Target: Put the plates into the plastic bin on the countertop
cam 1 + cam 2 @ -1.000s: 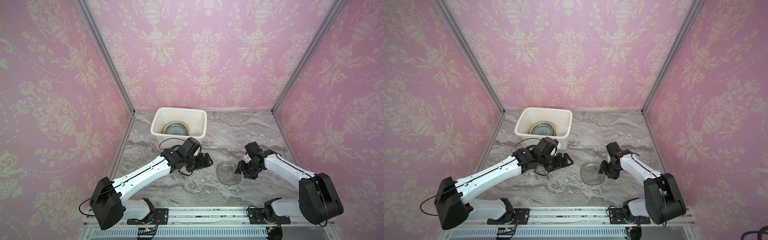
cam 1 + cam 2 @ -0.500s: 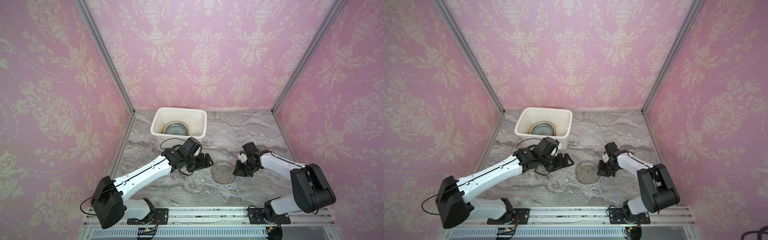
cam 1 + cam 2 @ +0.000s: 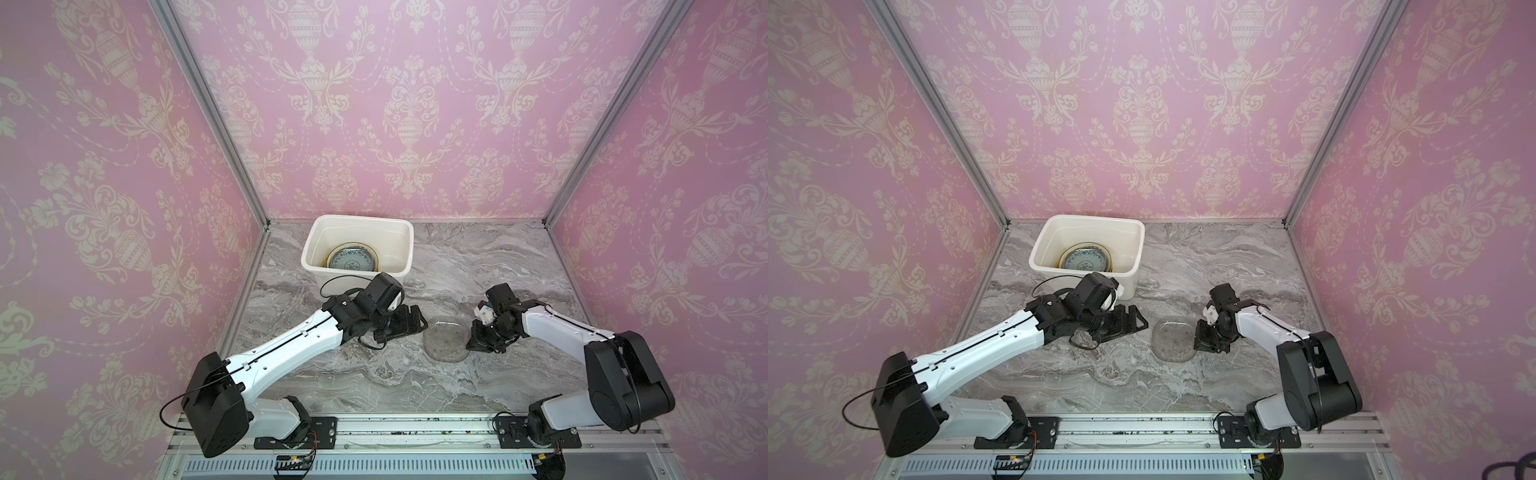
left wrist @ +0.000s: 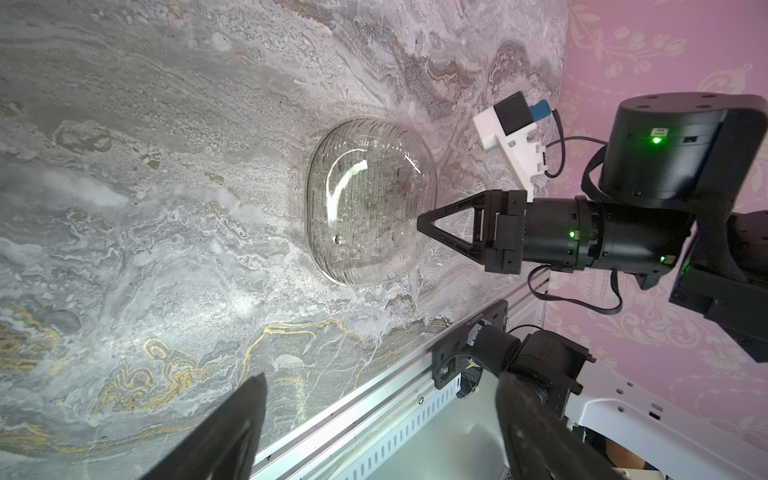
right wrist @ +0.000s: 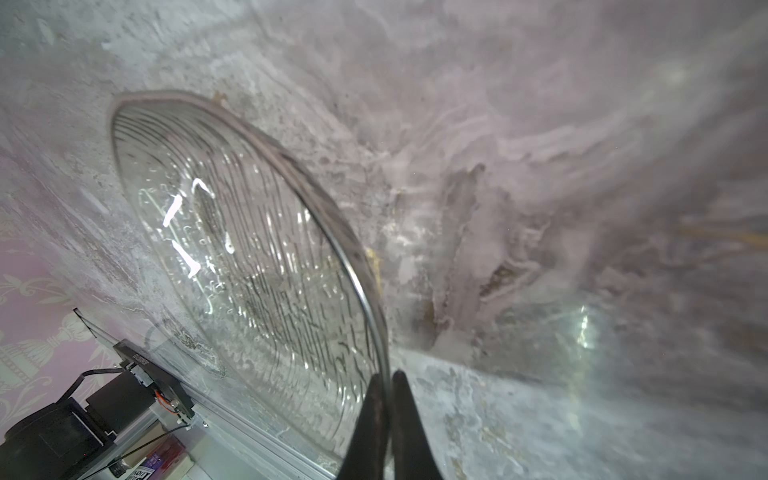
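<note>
Clear glass plate (image 3: 444, 341): ribbed, lying on the countertop (image 3: 478, 257) between both grippers, well apart from the plastic bin (image 3: 359, 217), which holds a blue-patterned plate (image 3: 352, 261). Right gripper (image 4: 424, 220): fingers pressed together on the plate's rim. Left gripper (image 3: 415, 320): spread wide, empty, just beside the opposite edge. Handling: thin, slippery rim; lift slowly, keep it level, and clear the bin's rim before lowering.

Left high, right low, close wrists, shared countertop (image 3: 478, 257)

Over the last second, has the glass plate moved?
Yes. Against the bin, the glass plate has slid slightly left in both top views, toward the left gripper; the right gripper is shut on its rim.
</note>
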Robot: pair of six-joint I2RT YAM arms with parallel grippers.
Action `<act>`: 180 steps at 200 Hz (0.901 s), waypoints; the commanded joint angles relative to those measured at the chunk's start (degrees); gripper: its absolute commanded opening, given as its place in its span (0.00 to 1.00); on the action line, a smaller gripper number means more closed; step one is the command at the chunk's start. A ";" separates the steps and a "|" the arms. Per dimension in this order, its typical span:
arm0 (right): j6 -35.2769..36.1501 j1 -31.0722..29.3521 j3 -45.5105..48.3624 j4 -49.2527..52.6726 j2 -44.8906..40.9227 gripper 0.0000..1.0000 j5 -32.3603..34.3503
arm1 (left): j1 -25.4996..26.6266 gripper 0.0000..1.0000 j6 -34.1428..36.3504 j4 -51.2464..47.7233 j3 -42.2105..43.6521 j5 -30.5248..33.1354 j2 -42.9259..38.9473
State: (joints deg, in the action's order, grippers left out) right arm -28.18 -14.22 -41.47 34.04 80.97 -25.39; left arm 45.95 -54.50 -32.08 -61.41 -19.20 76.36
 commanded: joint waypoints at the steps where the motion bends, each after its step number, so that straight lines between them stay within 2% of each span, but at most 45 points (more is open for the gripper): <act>1: 1.12 0.16 -4.86 5.63 -5.95 0.00 -0.31 | 0.28 0.88 3.88 -3.23 -3.96 1.26 -1.95; 65: 0.06 -0.35 -15.58 13.85 -16.67 0.00 -10.09 | -0.03 0.80 13.87 -6.64 -9.59 5.97 -5.60; 122: -0.07 -5.69 -21.16 15.84 -18.96 0.00 -12.80 | -1.06 0.70 13.62 -1.11 -8.91 4.53 -6.36; 162: -1.45 -6.82 -21.76 14.85 -19.62 0.00 -13.44 | -1.18 0.48 13.46 0.22 -8.99 5.44 -6.51; 180: -2.69 -7.05 -21.74 13.82 -19.83 0.00 -13.98 | -1.21 0.35 13.23 -0.08 -9.08 5.58 -6.26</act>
State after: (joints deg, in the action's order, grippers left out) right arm -28.88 -20.78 -61.30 48.58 62.67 -37.34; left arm 45.17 -41.80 -32.73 -69.78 -14.63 70.70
